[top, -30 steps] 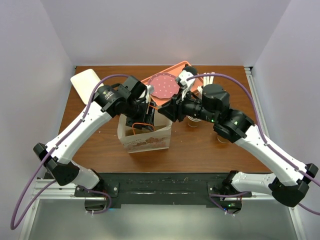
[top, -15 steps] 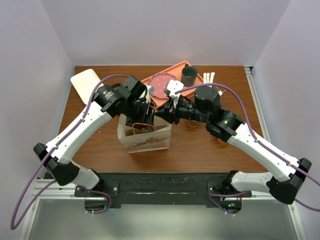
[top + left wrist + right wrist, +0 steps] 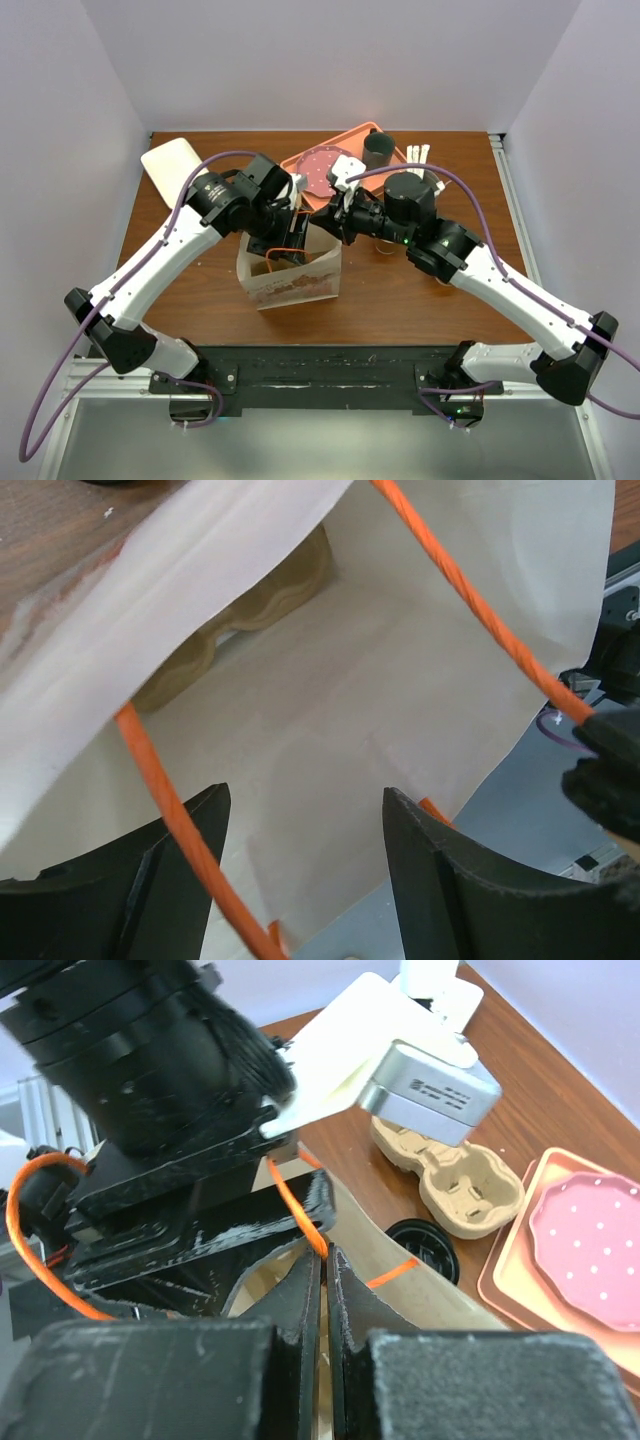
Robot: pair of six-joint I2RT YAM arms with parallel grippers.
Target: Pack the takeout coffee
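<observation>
Right gripper [image 3: 322, 1260] shifted left, pinching orange handle [image 3: 290, 1195], left gripper [image 3: 303, 805] wide at bag [image 3: 350, 710] mouth, takeout coffee [image 3: 422, 1248] black-lidded

A paper bag [image 3: 295, 285] stands mid-desk [image 3: 200, 290]. Just beyond its far wall stands the takeout coffee [image 3: 425, 1250], with a cup carrier [image 3: 450, 1175] lying just farther out, left of a tray [image 3: 340, 137]. The tray sits far of the bag, carrying a plate [image 3: 320, 170] on its left part and a mug [image 3: 378, 152] at its right corner. Sticks [image 3: 418, 155] lie right of the tray. A flat board [image 3: 170, 160] lies at the far left corner.
</observation>
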